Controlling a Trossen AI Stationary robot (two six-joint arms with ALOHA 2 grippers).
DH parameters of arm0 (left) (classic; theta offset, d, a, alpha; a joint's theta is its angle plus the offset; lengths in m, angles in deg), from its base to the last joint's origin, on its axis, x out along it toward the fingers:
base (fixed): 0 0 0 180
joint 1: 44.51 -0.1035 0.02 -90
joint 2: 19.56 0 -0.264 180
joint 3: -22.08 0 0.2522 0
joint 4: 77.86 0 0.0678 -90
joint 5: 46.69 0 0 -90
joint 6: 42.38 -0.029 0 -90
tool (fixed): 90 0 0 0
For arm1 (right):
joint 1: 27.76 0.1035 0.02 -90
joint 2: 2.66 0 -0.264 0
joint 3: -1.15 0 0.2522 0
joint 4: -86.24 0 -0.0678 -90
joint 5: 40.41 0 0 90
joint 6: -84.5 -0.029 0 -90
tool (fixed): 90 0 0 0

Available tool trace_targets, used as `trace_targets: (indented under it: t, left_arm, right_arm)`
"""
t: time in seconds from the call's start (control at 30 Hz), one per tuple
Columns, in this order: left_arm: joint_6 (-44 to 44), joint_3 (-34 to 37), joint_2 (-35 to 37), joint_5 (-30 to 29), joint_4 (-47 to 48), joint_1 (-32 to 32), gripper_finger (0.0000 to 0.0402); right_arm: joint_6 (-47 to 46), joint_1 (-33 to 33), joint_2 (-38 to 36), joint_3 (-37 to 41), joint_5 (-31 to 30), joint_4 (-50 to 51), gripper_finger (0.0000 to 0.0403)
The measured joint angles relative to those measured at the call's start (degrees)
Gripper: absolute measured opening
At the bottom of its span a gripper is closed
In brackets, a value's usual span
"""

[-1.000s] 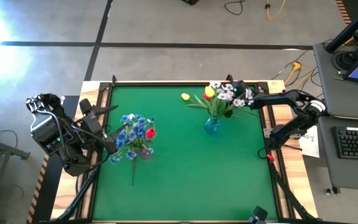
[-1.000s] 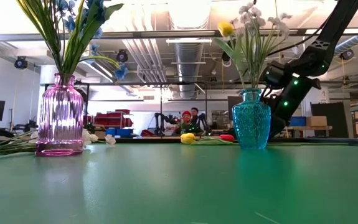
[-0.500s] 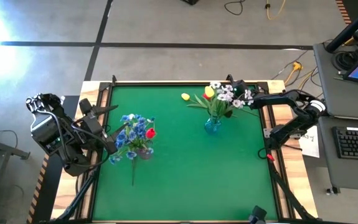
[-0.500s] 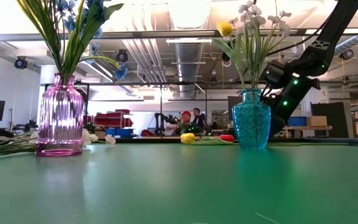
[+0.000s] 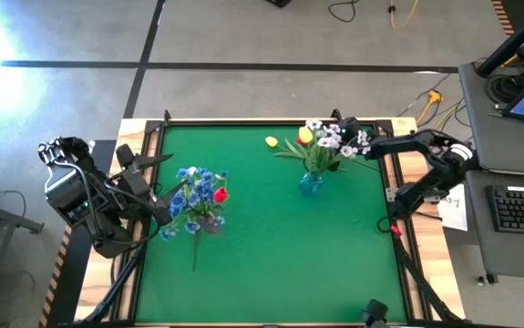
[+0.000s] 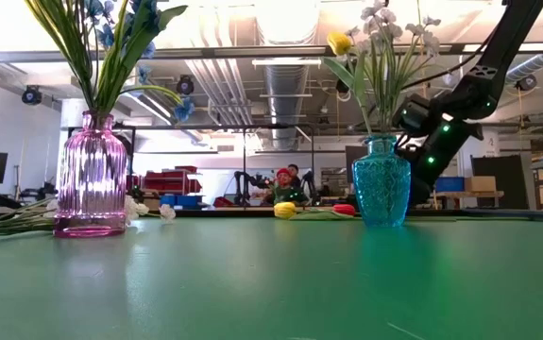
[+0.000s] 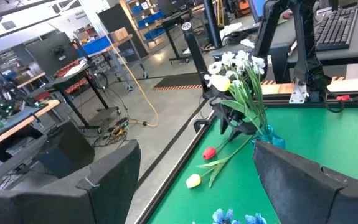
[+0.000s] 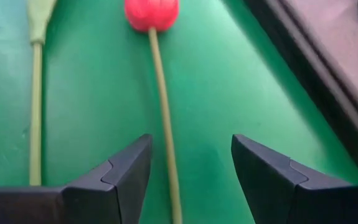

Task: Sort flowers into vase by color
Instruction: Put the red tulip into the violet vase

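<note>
A pink vase holds blue flowers and one red bud. The blue vase holds white clusters and a yellow bud. A red tulip and a yellow tulip lie flat on the green mat behind the blue vase. My right gripper is open just above the mat, with one finger on either side of the red tulip's stem and touching nothing. My left gripper waits open beside the pink vase.
Another loose stem lies on the mat near the pink vase, and more stems with a white bloom lie beside it. A second green stem runs alongside the red tulip's. The table's dark raised rim is close to my right gripper.
My right arm has shifted slightly by the blue vase; the direction is not plain. The flowers and vases have stayed where they were.
</note>
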Motion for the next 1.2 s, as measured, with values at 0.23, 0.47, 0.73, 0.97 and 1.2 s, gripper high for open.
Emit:
trace_targets:
  t: [0.23, 0.47, 0.73, 0.97, 1.2]
  left_arm:
    - [0.0, 0.0, 0.0, 0.1, 0.0, 0.0, 0.0297]
    - [0.0, 0.0, 0.0, 0.2, 0.0, 0.0, 0.0297]
    - [0.0, 0.0, 0.0, 0.2, 0.0, 0.0, 0.0297]
    - [0.0, 0.0, 0.0, 0.2, 0.0, 0.0, 0.0297]
    - [0.0, 0.0, 0.0, 0.2, 0.0, 0.0, 0.0297]
  right_arm:
    - [0.0, 0.0, 3.0, -0.2, 0.2, -1.7, 0.0209]
    - [-0.2, 0.0, 3.1, -0.1, 0.9, -1.9, 0.014]
    - [-0.5, 0.0, 3.1, -0.1, 3.1, -1.7, 0.0018]
    - [-2.8, 0.0, 0.3, 0.2, 2.0, -0.3, 0.0013]
    - [-4.5, -0.2, -7.5, 0.1, -2.4, -0.8, 0.0013]
